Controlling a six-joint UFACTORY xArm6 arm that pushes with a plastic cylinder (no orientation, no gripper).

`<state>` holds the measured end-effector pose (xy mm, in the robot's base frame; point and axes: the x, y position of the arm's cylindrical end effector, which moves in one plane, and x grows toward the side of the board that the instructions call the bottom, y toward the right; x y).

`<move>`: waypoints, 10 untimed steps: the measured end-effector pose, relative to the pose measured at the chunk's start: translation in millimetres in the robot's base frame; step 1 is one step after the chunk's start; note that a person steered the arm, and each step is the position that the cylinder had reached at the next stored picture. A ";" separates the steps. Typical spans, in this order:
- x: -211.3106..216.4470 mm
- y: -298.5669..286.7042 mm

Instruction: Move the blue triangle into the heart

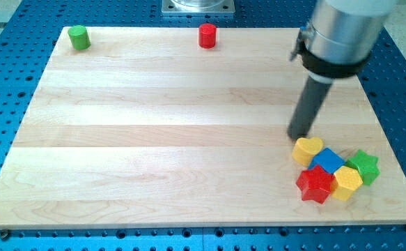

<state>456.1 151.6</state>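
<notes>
The arm has no pincer, only a bare rod that grasps nothing. The tip [300, 137] stands just above the yellow heart [307, 150], with the blue block [328, 161] (its shape unclear, so I can't tell whether it is the triangle) just past the heart, towards the view's bottom right and seemingly already touching it. Any nudge should go to the blue triangle, from its far side towards the heart, and to the blue block only if that is the triangle; around this block the red star [315, 185], yellow hexagon [347, 183] and green star [364, 166] crowd in. I see no containers.
</notes>
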 end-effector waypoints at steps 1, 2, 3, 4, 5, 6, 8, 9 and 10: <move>-67.5 -9.3; -86.7 60.7; -83.9 96.6; -95.9 96.4; -138.0 124.2; -208.1 153.9; -228.3 92.0; -185.5 60.3; -226.7 96.3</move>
<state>229.5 247.8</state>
